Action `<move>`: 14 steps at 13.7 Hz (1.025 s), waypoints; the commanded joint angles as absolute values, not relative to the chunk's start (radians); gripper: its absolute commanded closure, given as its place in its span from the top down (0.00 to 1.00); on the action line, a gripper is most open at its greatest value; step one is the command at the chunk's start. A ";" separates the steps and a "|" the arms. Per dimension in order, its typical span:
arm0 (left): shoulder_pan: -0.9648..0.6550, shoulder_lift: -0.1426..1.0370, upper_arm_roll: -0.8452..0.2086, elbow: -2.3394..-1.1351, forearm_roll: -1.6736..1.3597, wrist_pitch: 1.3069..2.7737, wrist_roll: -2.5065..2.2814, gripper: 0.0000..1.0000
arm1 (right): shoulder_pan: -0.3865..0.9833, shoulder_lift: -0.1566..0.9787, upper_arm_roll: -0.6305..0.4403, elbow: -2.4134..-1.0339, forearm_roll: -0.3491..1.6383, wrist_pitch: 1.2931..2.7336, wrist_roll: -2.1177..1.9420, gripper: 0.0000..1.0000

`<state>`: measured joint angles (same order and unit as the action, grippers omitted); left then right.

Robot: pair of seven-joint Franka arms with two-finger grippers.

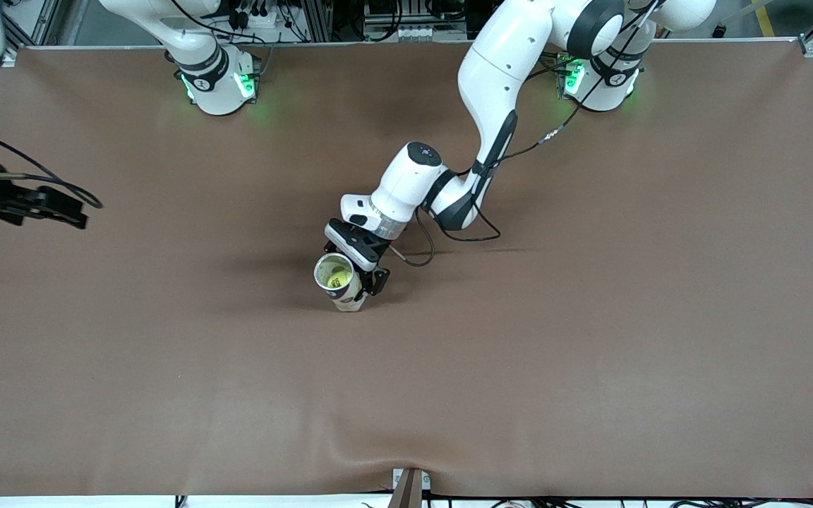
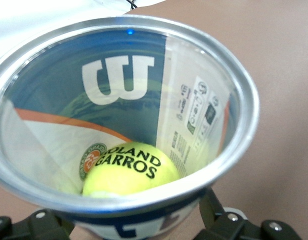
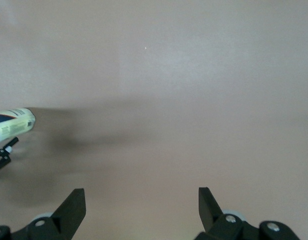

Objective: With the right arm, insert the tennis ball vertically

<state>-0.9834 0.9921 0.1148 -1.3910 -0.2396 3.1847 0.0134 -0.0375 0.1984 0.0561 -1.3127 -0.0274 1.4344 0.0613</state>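
Brown table [image 1: 590,317], left tool [image 1: 358,276] wide around upright can [image 1: 339,282], right tool [image 3: 141,210] open, empty, raised at its end.

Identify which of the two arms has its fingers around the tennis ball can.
The left arm: its gripper sits at the can mid-table, fingers either side of it. The right gripper waits open over bare table at its own end.

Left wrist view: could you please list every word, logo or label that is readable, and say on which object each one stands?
"ROLAND GARROS": black print on the tennis ball lying in the can.
"W": big white logo on the can's blue label, seen from inside through the clear wall.
Round green emblem beside the ball: its lettering is too blurred to read.
White panel of small print and symbols on the can's wall: too small to read.
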 commanded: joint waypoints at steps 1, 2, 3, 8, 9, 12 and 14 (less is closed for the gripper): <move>-0.991 0.965 0.126 -1.428 -0.253 3.169 0.015 1.00 | -0.052 0.186 0.078 -1.302 -0.034 1.413 0.038 1.00; -0.991 0.957 0.127 -1.446 -0.250 3.169 0.018 1.00 | -0.054 0.187 0.078 -1.302 -0.032 1.413 0.038 1.00; -0.991 0.937 0.127 -1.478 -0.249 3.169 0.023 1.00 | -0.052 0.187 0.080 -1.302 -0.032 1.411 0.040 1.00; -0.992 0.803 0.126 -1.661 -0.242 3.137 0.025 1.00 | -0.083 0.169 0.077 -1.304 -0.028 1.393 0.006 1.00; -0.996 0.763 0.126 -1.687 -0.242 3.079 0.025 1.00 | -0.100 0.155 0.077 -1.316 -0.022 1.396 -0.018 1.00; -0.993 0.634 0.133 -1.723 -0.238 2.781 0.023 1.00 | -0.103 0.074 0.075 -1.437 -0.020 1.492 -0.015 1.00; -0.985 0.576 0.169 -1.709 -0.181 2.607 0.026 1.00 | -0.101 -0.038 0.061 -1.596 -0.020 1.645 -0.015 1.00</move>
<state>-0.9868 0.6740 0.1380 -1.6561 -0.2287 2.7359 0.0195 -0.0907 0.1101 0.0648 -1.3968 -0.0262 1.5196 -0.0055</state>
